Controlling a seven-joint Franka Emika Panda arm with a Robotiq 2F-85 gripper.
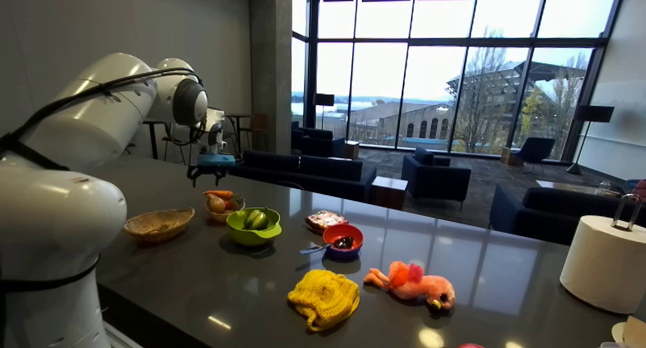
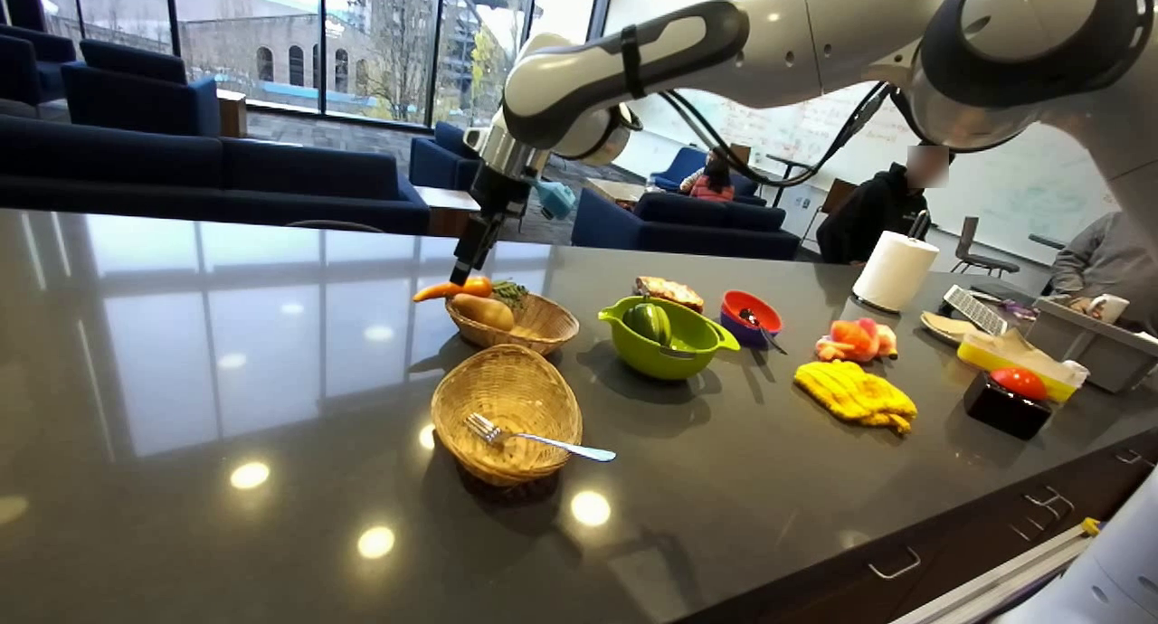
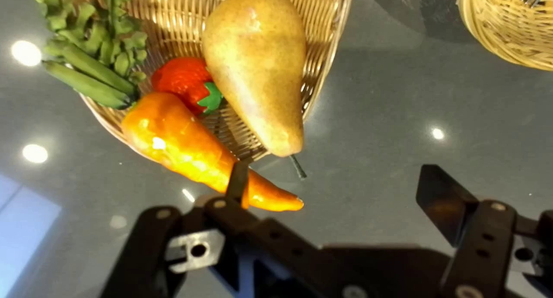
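Note:
My gripper [image 3: 339, 183] stands wide open, with grey counter and the thin tip of an orange vegetable seen between its fingers. In the wrist view its left finger [image 3: 238, 179] overlaps this orange carrot-like vegetable [image 3: 181, 147]; whether they touch I cannot tell. That vegetable's thin end juts over the rim of a wicker basket [image 3: 173, 13]. Beside it lie a yellow-brown pear [image 3: 259, 64], a red strawberry [image 3: 179, 80] and a leafy green bunch [image 3: 93, 69]. An exterior view has the gripper [image 2: 463, 269] just above the orange vegetable [image 2: 439, 291]. In another exterior picture the gripper [image 1: 206, 179] hangs over the same basket [image 1: 220, 218].
Nearby, a second wicker basket [image 2: 507, 371] holds a fork [image 2: 552, 445]. A green bowl [image 2: 660, 362] contains a green striped vegetable [image 2: 648, 321]. Farther along are a red-purple bowl [image 1: 343, 242], a packaged item [image 1: 325, 220], yellow knitwear [image 1: 323, 297], a pink plush bird [image 1: 419, 286] and paper towels [image 1: 603, 265].

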